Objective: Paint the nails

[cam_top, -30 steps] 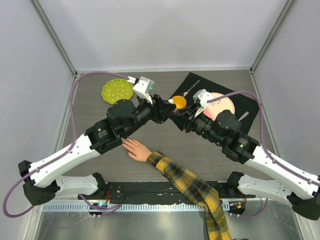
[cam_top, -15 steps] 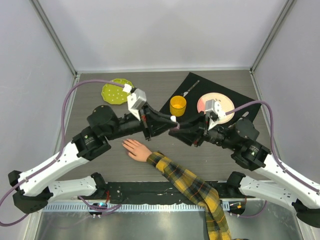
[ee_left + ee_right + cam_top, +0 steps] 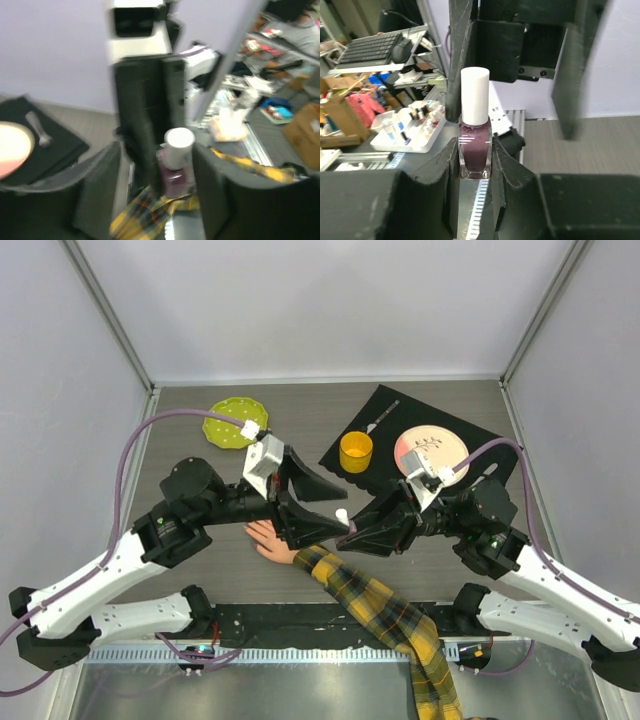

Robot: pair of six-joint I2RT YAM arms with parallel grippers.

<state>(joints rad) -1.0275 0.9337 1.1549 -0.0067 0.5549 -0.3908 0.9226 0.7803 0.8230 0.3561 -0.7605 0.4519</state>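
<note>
**Bottle not yet opened, no nail painted**

The right pincer (image 3: 475, 161) was clamped on a small glass bottle of dark plum nail polish (image 3: 475, 150), holding it upright above the worktop (image 3: 180, 455), just right of the pale peach-pink mannequin hand (image 3: 270, 540). The bottle's white cylindrical cap (image 3: 474, 95) sat fully on its neck. The left pincer (image 3: 156, 150) reached in from the left with its jaws apart, one on either side of the cap and not gripping it.

The mannequin hand lay flat near the front edge, with its yellow-and-black plaid sleeve (image 3: 385, 615) trailing to the near right. The nails (image 3: 252, 529) were at its left end, partly under the left arm and too small to show any colour.

By my judgement the work was at its opening step. The cap had to be gripped and unscrewed and the brush drawn out, and every nail was left to coat.
</note>
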